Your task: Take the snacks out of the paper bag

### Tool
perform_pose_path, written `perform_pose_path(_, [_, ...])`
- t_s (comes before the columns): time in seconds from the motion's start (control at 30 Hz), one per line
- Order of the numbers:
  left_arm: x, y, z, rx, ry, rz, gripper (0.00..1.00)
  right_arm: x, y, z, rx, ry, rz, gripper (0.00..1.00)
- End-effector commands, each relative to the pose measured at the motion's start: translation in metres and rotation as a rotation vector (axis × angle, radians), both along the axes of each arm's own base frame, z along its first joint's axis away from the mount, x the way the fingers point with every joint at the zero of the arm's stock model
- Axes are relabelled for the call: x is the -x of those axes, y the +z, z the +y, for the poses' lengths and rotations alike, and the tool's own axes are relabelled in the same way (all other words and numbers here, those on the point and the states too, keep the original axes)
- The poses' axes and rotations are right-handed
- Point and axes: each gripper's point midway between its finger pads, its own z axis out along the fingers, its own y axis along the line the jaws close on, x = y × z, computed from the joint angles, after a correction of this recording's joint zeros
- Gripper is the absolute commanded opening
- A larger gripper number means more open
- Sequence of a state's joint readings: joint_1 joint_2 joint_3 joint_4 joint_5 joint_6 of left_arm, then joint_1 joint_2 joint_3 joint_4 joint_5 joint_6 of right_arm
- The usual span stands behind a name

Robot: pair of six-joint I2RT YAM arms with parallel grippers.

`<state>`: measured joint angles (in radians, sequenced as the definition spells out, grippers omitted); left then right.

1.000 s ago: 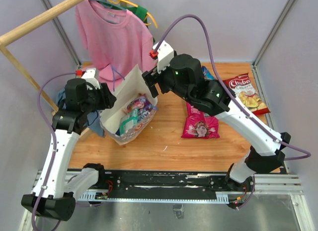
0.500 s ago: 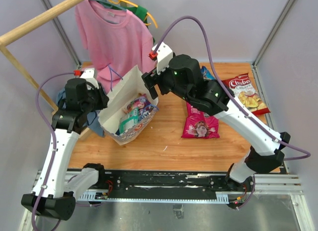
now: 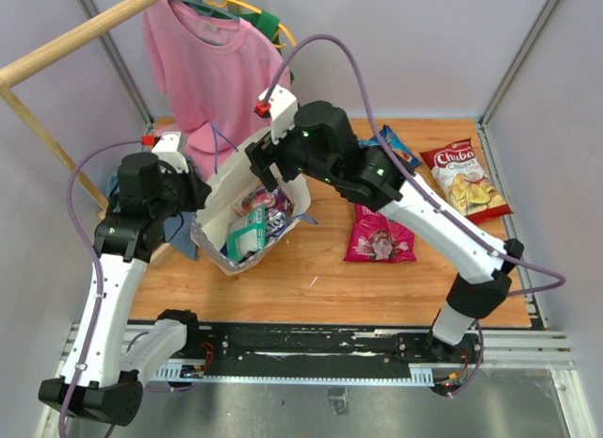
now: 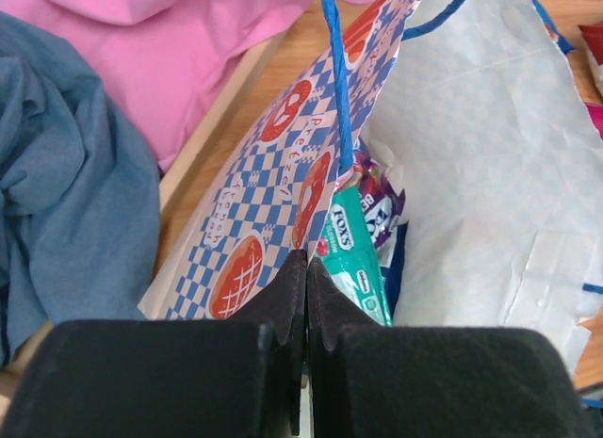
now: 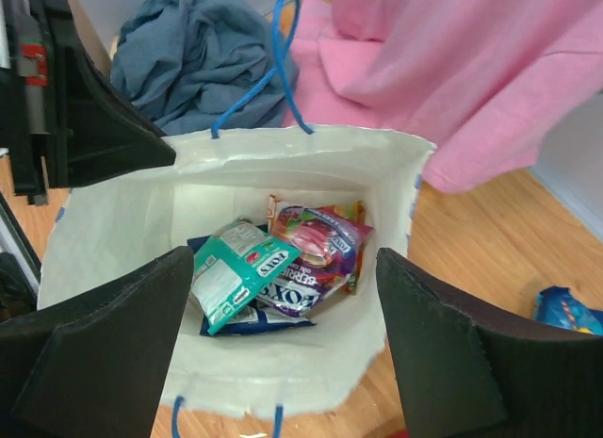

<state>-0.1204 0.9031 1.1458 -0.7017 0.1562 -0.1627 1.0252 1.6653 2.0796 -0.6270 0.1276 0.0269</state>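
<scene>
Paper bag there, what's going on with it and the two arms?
The left arm's fingers are shut on the checkered wall of the paper bag, holding its mouth open. The right arm's fingers hang open above that mouth, holding nothing. A teal packet and a purple packet lie inside; a pink-red bag, a Chiba chips bag and a blue bag lie out on the table.

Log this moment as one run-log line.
left gripper shut on paper bag wall | right gripper open over bag mouth | teal packet, purple packet inside | Chiba chips, pink-red bag out on table
</scene>
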Motion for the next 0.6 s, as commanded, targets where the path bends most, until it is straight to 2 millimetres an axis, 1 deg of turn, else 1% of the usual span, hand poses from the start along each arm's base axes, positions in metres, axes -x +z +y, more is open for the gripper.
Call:
perform_pose_path(0.0, [0.005, 0.017, -0.018, 0.040, -0.077, -0.073, 0.01, -0.008, -0.028, 0.026, 0.023, 0.053, 0.061, 0.80])
perform_pose_path(0.07, [0.008, 0.018, -0.022, 0.032, -0.088, -0.079, 0.01, -0.010, -0.047, 0.030, 0.040, 0.055, 0.100, 0.80])
perform_pose_path(0.13, [0.011, 0.017, -0.028, 0.028, -0.107, -0.079, 0.01, -0.010, -0.073, 0.030, 0.059, 0.049, 0.149, 0.79])
perform_pose_path(0.23, [0.016, 0.012, -0.038, 0.020, -0.133, -0.078, 0.01, 0.000, -0.112, 0.024, 0.074, 0.043, 0.224, 0.79])
perform_pose_path(0.3, [0.019, 0.008, -0.043, 0.014, -0.137, -0.079, 0.01, 0.008, -0.141, 0.016, 0.090, 0.029, 0.281, 0.78])
perform_pose_path(0.33, [0.020, 0.005, -0.045, 0.012, -0.138, -0.079, 0.00, 0.014, -0.162, 0.010, 0.115, 0.021, 0.317, 0.78])
perform_pose_path(0.47, [0.023, -0.008, -0.052, 0.000, -0.134, -0.073, 0.01, 0.031, -0.209, -0.011, 0.152, -0.012, 0.407, 0.77])
perform_pose_path(0.57, [0.022, -0.024, -0.056, -0.029, -0.125, -0.059, 0.00, 0.039, -0.237, -0.028, 0.203, -0.052, 0.449, 0.77])
